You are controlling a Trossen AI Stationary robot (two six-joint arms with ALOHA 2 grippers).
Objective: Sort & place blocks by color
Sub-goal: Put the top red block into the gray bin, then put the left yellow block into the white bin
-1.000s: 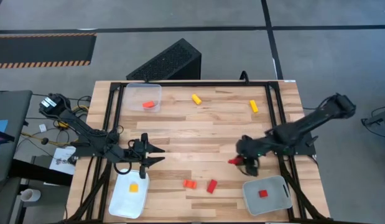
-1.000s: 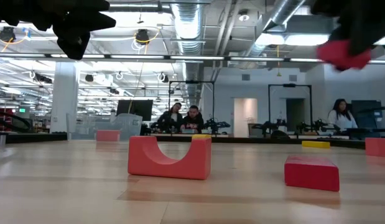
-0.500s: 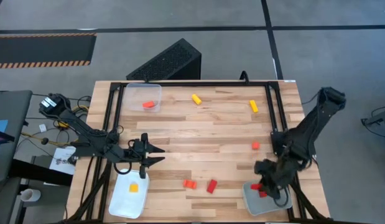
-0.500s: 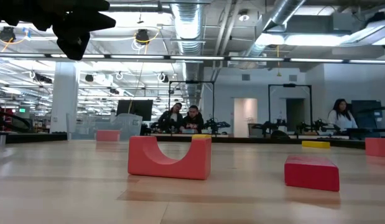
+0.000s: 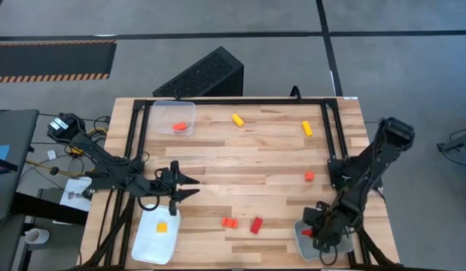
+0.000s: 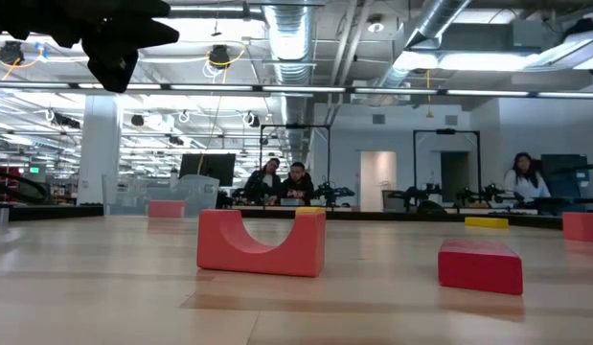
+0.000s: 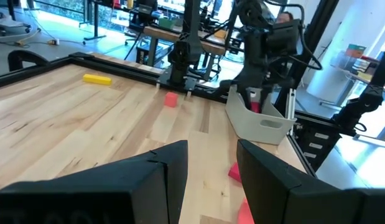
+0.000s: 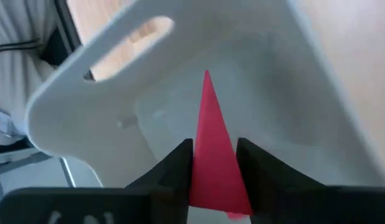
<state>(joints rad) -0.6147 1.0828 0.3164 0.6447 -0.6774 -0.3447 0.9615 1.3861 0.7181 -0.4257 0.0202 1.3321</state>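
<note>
A red wedge block (image 8: 214,155) is pinched between the fingers of the right gripper (image 8: 214,165) inside the grey tray (image 8: 292,93), where sticking could be risked on release, while the left gripper (image 7: 211,168) is parted, empty, above the white tray (image 5: 146,241).

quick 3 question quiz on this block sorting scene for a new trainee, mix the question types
1. True or false: the left tool holds a block.
2. Multiple choice: the red wedge between the right tool fingers hangs over A) the grey tray B) the white tray C) bare table.
3. Fill in: the white tray holds one ___ block.

Key: 1 false, it is open and empty. 2 A. 3 yellow, the yellow block.
</note>
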